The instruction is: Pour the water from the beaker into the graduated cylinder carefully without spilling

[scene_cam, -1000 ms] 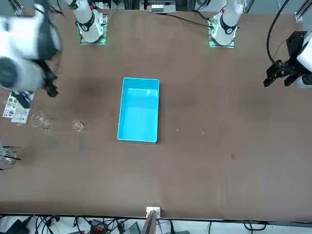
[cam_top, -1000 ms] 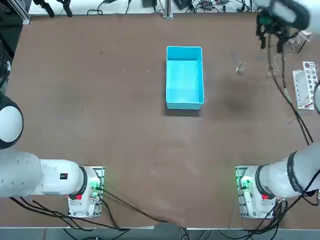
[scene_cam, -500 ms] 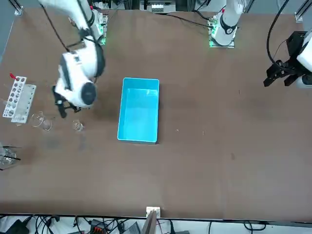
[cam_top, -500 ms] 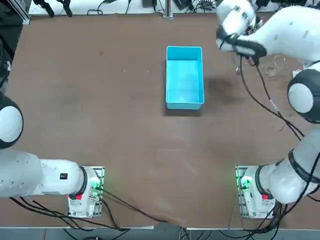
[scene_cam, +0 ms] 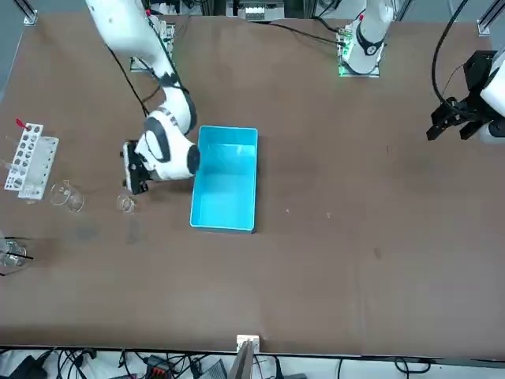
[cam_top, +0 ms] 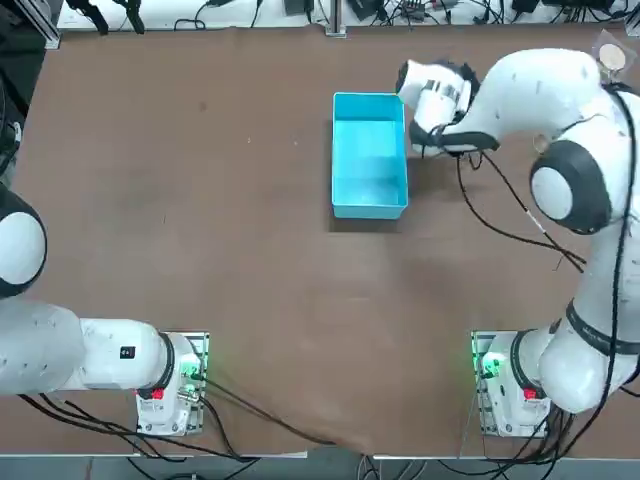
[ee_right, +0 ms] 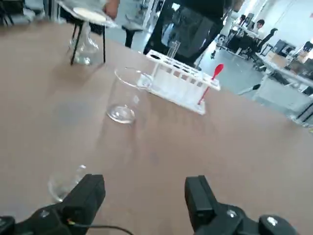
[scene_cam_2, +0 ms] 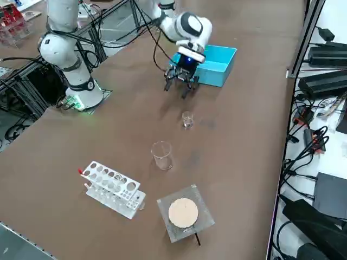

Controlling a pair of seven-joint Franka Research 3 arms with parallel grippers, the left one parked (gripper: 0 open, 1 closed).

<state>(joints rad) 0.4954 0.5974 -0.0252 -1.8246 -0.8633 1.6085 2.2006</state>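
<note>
Blue bin (cam_top: pixel 369 150) is sitting mid-counter (cam_top: pixel 200 200), right beside the right gripper (scene_cam_2: pixel 179 85). Test tube rack (scene_cam_2: pixel 112 189) and flask under a white disc (scene_cam_2: pixel 183 212) are lying near the counter's edge. Beaker (scene_cam_2: pixel 187 119) and the taller graduated cylinder (scene_cam_2: pixel 162 155) are standing apart between them. Gripper is hovering spread wide, holding nothing, just short of the beaker.

The right arm (cam_top: pixel 560 120) is built of glossy white rounded shells, joined at dark grey ring-shaped bands. Black cables (cam_top: pixel 510 205) are looped loosely along its links. Its base (cam_top: pixel 505 385) is bolted to the table on a metal plate lit by green lamps, with a red patch beside them. The right pincer (scene_cam_2: pixel 179 82) is black, and its two fingers (ee_right: pixel 87 198) are seen as blocky, matt black prongs.
</note>
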